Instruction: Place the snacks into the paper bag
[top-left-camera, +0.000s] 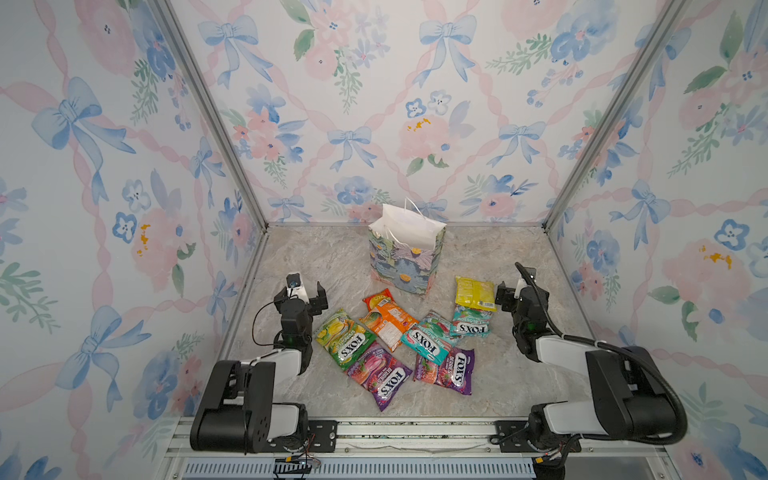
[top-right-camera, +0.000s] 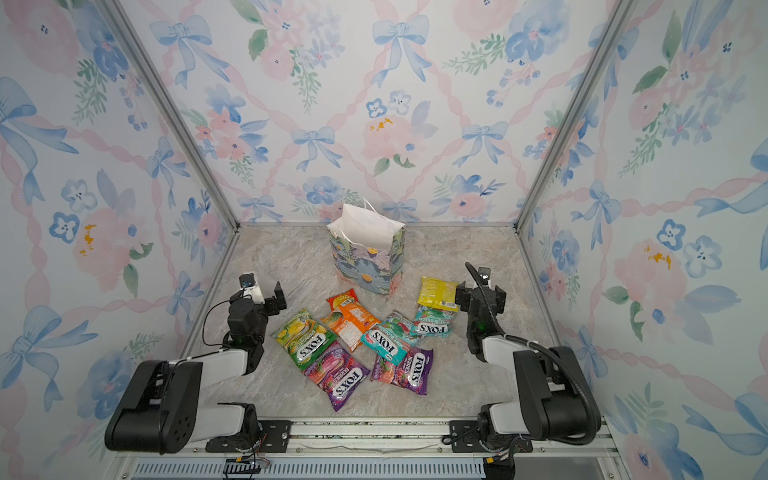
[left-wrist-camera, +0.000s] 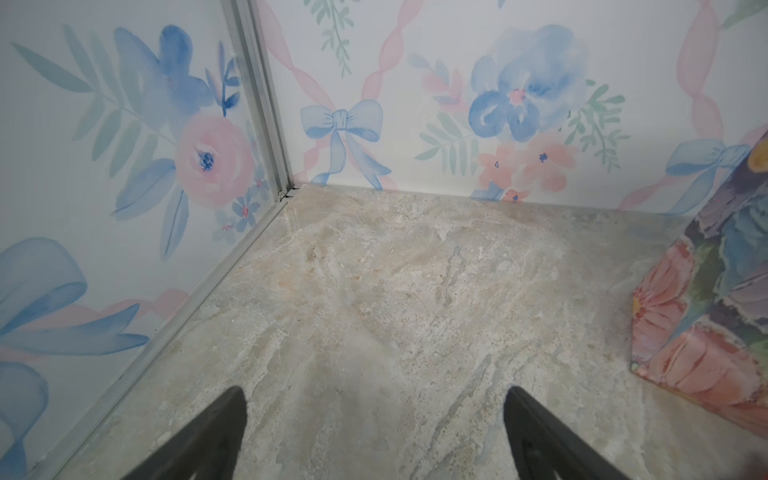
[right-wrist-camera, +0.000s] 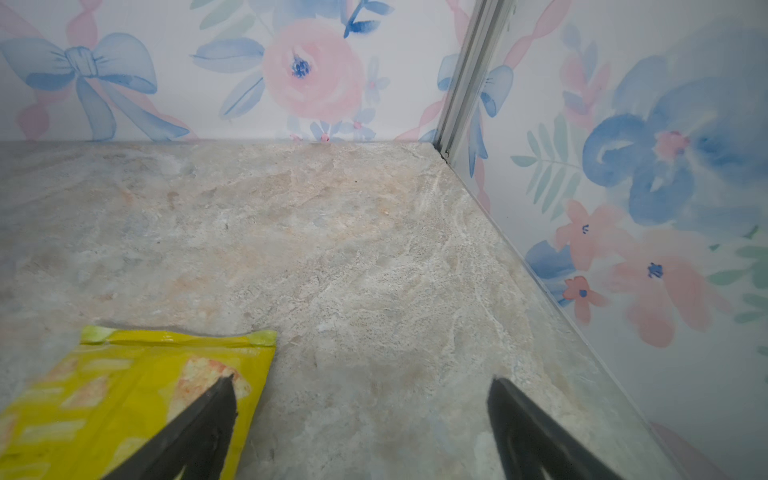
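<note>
The paper bag (top-left-camera: 407, 253) is seen standing upright near the middle of the far edge of the table (top-left-camera: 324, 257). Its mouth is open, and its white inside and cord handles are shown. The snacks are laid flat on the table between the bag and the near edge.

A small red packet (top-left-camera: 379, 298) is placed just in front of the bag, with an orange packet (top-left-camera: 388, 326) touching its near end. A green packet (top-left-camera: 345, 338) is found toward the left edge, and a purple packet (top-left-camera: 380, 376) is laid against its near end. A teal packet (top-left-camera: 432, 340) is set in the middle, and a second purple packet (top-left-camera: 446, 370) is set at its near side. A second teal packet (top-left-camera: 471, 324) is partly covered at its far end by the yellow bag (top-left-camera: 473, 293), which is the packet closest to the right edge.

The left tool (top-left-camera: 300, 296) is held over bare table toward the left edge, beyond the green packet. Its jaws are spread wide and nothing is gripped. In the left wrist view, only bare table is seen between the fingers (left-wrist-camera: 208, 432).

The right tool (top-left-camera: 517, 296) is held just beside the yellow bag, likewise spread wide with nothing gripped. In the right wrist view, one of its fingers (right-wrist-camera: 208, 415) is seen over a corner of the yellow bag and the other over bare table. The bag is not touched.
</note>
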